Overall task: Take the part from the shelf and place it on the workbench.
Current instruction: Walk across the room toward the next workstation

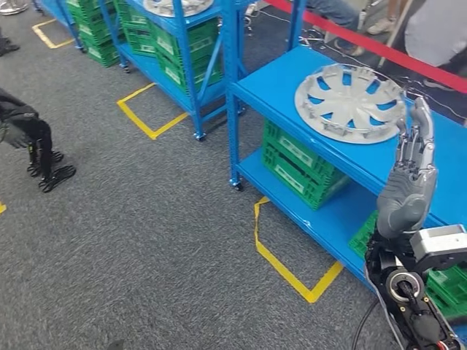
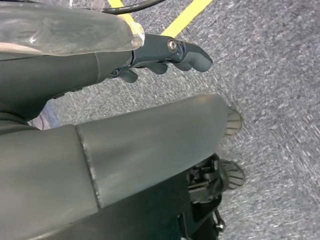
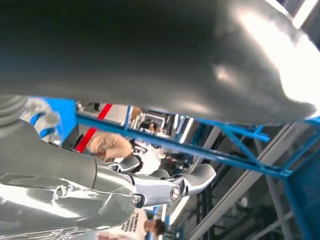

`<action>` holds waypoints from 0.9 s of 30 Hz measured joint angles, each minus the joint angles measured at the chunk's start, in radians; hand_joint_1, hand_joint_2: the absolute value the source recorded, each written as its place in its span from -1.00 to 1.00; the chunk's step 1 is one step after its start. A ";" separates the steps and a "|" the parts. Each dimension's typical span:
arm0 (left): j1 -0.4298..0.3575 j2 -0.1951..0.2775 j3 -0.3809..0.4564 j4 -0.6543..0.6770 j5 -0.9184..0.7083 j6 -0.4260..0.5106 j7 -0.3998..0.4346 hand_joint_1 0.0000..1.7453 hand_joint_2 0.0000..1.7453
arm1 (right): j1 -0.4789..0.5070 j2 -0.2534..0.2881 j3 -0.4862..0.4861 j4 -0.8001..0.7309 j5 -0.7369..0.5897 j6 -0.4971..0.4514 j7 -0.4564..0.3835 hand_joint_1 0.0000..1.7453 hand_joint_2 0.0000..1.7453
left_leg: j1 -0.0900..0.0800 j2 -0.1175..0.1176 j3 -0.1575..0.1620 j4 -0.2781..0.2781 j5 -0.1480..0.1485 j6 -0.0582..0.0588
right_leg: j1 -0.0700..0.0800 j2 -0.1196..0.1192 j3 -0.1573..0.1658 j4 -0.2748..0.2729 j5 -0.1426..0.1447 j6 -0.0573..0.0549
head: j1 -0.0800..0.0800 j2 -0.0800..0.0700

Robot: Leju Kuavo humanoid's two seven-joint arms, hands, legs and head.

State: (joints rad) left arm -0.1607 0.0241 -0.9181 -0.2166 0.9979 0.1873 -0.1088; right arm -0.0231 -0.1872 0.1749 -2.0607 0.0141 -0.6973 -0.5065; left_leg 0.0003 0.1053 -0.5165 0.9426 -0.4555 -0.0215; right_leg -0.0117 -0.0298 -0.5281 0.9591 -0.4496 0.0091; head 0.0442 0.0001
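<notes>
Grey speckled carpet point(image 1: 165, 219) with yellow tape squares point(image 1: 286, 270) spreads to the left of the right robot hand point(image 1: 410, 175). The blue metal shelf point(image 1: 275, 91) stands directly ahead of it, with green slatted plastic crates point(image 1: 297, 168) on the lower level. The part, a round silver spoked wheel cover point(image 1: 346, 98), lies flat on the shelf top, just beyond the raised, spread, empty fingers. The left robot hand point(image 2: 170, 52) hangs over the carpet, fingers loosely extended, holding nothing.

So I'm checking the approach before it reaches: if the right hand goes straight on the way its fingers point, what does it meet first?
Most likely the silver wheel cover on the blue shelf. The right hand is raised beside its near rim, fingers pointing up past its edge, but how far apart they are in depth is unclear.
</notes>
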 joint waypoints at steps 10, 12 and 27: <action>0.002 -0.004 -0.001 0.000 -0.001 0.000 0.000 -1.00 -1.00 | 0.008 -0.001 -0.016 -0.004 -0.005 0.004 -0.005 -1.00 -1.00 | 0.006 -0.144 -0.064 0.099 -0.007 0.013 | 0.004 0.112 -0.009 -0.004 0.015 -0.019 | -0.035 0.000; 0.000 -0.003 -0.002 0.000 -0.001 0.000 0.000 -1.00 -1.00 | 0.008 -0.002 -0.018 -0.004 -0.006 0.005 -0.006 -1.00 -1.00 | 0.006 -0.170 -0.024 0.012 0.017 0.017 | 0.004 0.132 -0.014 -0.002 0.016 -0.012 | -0.036 0.000; 0.003 -0.012 -0.012 0.000 -0.011 0.000 0.012 -1.00 -1.00 | 0.012 -0.005 -0.037 -0.005 -0.007 0.003 -0.008 -1.00 -1.00 | 0.001 -0.014 0.005 -0.010 0.004 0.014 | -0.004 -0.042 -0.001 0.009 -0.009 0.027 | 0.008 0.000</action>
State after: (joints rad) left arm -0.1578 0.0121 -0.9299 -0.2164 0.9865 0.1873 -0.0972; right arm -0.0106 -0.1926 0.1374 -2.0660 0.0074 -0.6939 -0.5142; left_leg 0.0013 0.0912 -0.5118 0.9327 -0.4517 -0.0074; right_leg -0.0157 -0.0722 -0.5292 0.9678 -0.4587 0.0356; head 0.0525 0.0001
